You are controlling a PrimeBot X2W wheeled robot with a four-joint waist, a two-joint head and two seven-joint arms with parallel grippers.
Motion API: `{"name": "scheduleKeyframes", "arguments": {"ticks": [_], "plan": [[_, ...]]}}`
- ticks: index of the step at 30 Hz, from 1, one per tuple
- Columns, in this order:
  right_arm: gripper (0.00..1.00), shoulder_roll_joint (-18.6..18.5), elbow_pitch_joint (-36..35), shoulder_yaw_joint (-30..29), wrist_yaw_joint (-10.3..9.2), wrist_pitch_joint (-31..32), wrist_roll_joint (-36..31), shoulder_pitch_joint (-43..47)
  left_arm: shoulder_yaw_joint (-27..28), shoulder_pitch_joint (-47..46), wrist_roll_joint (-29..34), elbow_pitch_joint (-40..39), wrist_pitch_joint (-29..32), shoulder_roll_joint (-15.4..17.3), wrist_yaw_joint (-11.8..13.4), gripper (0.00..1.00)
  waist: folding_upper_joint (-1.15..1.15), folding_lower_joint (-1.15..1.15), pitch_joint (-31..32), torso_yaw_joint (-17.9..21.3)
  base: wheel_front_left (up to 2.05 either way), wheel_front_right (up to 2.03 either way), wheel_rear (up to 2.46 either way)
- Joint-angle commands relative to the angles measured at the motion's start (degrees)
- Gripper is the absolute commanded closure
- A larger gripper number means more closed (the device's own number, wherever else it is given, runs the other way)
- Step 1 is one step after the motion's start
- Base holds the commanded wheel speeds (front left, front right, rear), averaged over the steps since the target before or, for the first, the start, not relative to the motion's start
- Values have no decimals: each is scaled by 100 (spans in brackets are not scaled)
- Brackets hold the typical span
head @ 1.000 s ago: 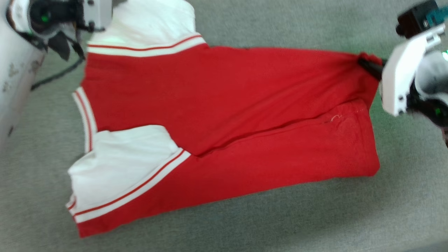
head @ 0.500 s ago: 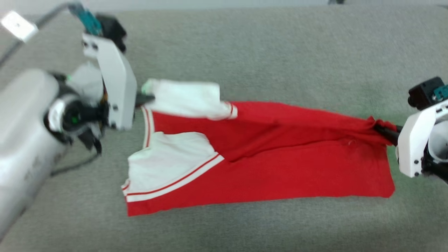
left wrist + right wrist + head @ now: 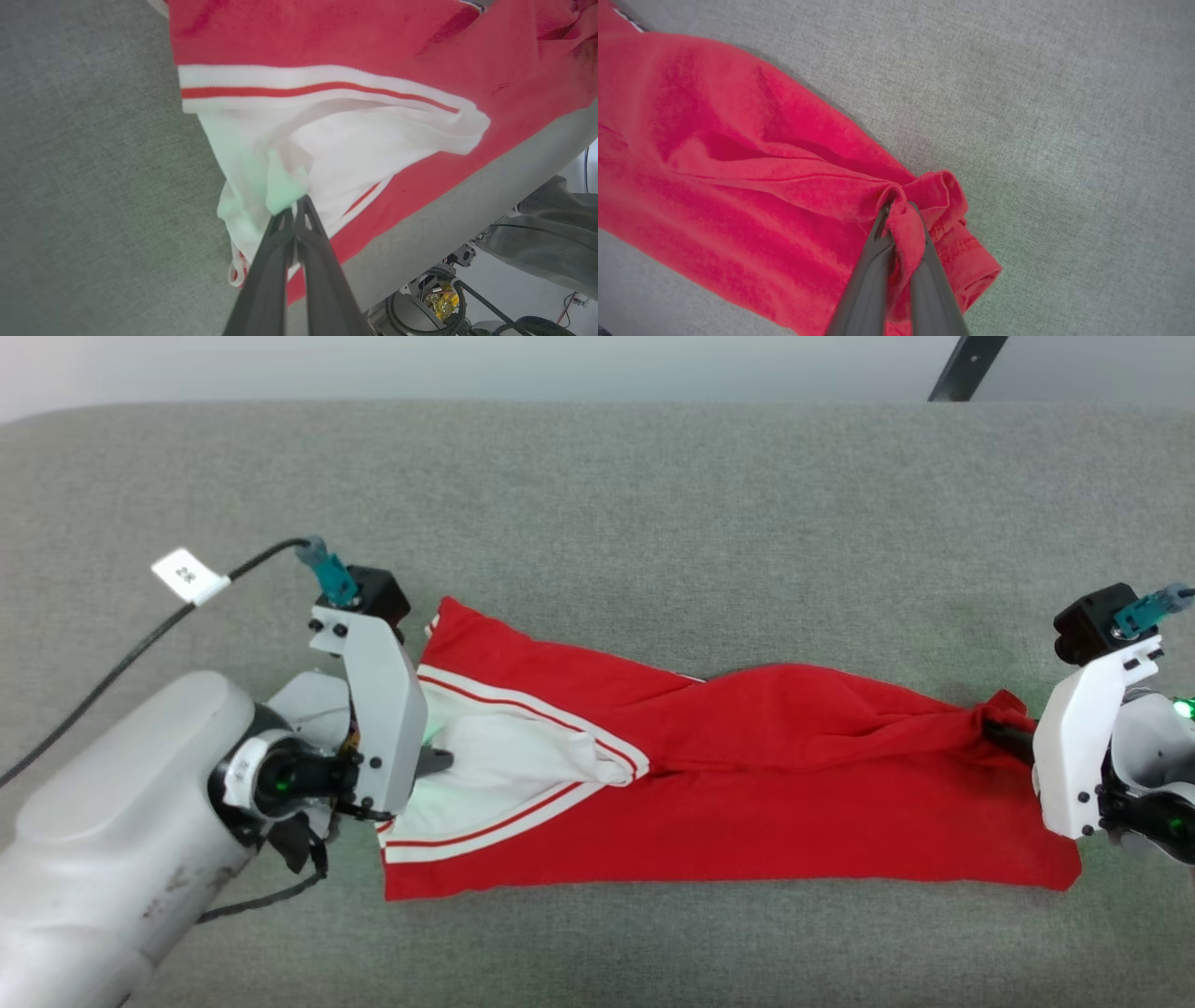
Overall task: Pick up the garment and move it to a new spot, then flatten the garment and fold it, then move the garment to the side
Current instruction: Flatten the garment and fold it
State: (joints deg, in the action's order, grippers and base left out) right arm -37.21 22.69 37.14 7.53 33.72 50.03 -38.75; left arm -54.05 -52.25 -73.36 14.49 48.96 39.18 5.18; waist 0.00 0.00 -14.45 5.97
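The garment (image 3: 747,803), bright red with white, red-striped sleeve ends, lies stretched in a long band across the grey padded surface (image 3: 653,523). My left gripper (image 3: 439,761) is shut on the white sleeve fabric at the garment's left end. In the left wrist view the left gripper (image 3: 294,207) pinches a fold of the white sleeve (image 3: 355,144). My right gripper (image 3: 1001,739) is shut on a bunched red corner at the right end. In the right wrist view the right gripper (image 3: 900,212) has red cloth (image 3: 738,186) wrapped between its fingers. The lettering is hidden.
A black cable with a white tag (image 3: 189,577) trails from my left arm. A dark bar (image 3: 966,369) slants beyond the surface's far edge. Past the near edge, the left wrist view shows the robot's base and wiring (image 3: 434,303).
The head camera has pulled back. Both grippers have carried the garment's far edge toward the near side, so the upper white sleeve now lies over the lower one and the garment is narrower.
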Motion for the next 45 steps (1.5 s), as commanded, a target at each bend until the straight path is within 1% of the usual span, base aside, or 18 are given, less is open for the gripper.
{"name": "scheduleKeyframes", "arguments": {"ticks": [1, 12, 13, 14, 15, 16, 17, 18, 23, 28, 29, 30, 32, 33, 39, 40, 42, 45], "plan": [[100, 82, 43, -41, -9, 63, -20, -80, -55, -2, 68, 160, 35, -79, 26, 100, 0, 0, -82, 75, 0, 0, 0], [100, 377, 294, -56, -9, 124, -90, -272, -259, -148, 108, 1050, 246, -514, 65, 100, 0, 0, -194, 170, 0, 0, 0], [100, 397, 317, -56, -9, 112, -92, -270, -261, -202, 151, 1100, 232, -527, 48, 84, 0, 0, -190, 169, 0, 0, 0], [100, 412, 341, -46, -9, 110, -95, -268, -257, -254, 176, 1129, 197, -536, 25, 63, 0, 0, -176, 164, 0, 0, 0], [100, 423, 357, -41, -9, 105, -97, -261, -251, -293, 196, 1148, 198, -528, 9, 51, 0, 0, -157, 156, 0, 0, 0], [100, 433, 379, -38, -9, 94, -96, -251, -263, -328, 222, 1159, 217, -503, -3, 25, 0, 0, -128, 146, 0, 0, 0], [100, 445, 412, -40, -9, 106, -86, -226, -266, -357, 240, 1160, 229, -473, -11, 9, 0, 0, -91, 137, 0, 0, 0], [100, 450, 445, -37, -9, 122, -71, -195, -248, -382, 235, 1143, 236, -449, -18, 0, 0, 0, -51, 125, 0, 0, 0], [100, 430, 584, -57, -9, 210, -20, -73, -232, -360, 233, 907, 334, -237, 42, 0, 0, 0, 164, 50, 0, 0, 0], [100, 413, 706, -108, -9, 438, 16, 43, -200, -170, 435, 515, -46, 3, 149, 0, 0, 0, 345, -20, 0, 0, 0], [94, 430, 733, -128, -9, 461, 19, 81, -185, -114, 462, 439, -167, 44, 148, 0, 0, 0, 378, -29, 0, 0, 0], [84, 447, 772, -127, -9, 503, -4, 123, -164, -61, 513, 354, -304, 88, 151, 0, 0, 0, 410, -38, 0, 0, 0], [51, 493, 870, -151, -9, 493, -86, 167, -112, 78, 613, 202, -664, 165, 123, 0, 0, 0, 465, -50, 0, 0, 0], [0, 520, 969, -201, -9, 462, -131, 180, -77, 163, 643, 152, -858, 179, 114, 0, 0, 0, 493, -61, 0, 0, 0], [0, 736, 1495, -336, -9, 274, -399, 203, 151, 677, 837, 71, -2155, 176, 49, 0, 0, 0, 691, -124, 0, 0, 0], [0, 772, 1515, -328, -9, 228, -447, 189, 163, 753, 865, 38, -2341, 162, -26, 0, 0, 0, 731, -128, 0, 0, 0], [0, 778, 1541, -349, -9, 111, -527, 163, 254, 921, 894, 63, -2712, 162, 46, 0, 0, 0, 816, -130, 0, 0, 0], [0, 693, 1413, -312, -9, -134, -647, 200, 383, 1204, 961, -12, -3352, 150, 48, 0, 0, 0, 971, -118, 0, 0, 0]]}}
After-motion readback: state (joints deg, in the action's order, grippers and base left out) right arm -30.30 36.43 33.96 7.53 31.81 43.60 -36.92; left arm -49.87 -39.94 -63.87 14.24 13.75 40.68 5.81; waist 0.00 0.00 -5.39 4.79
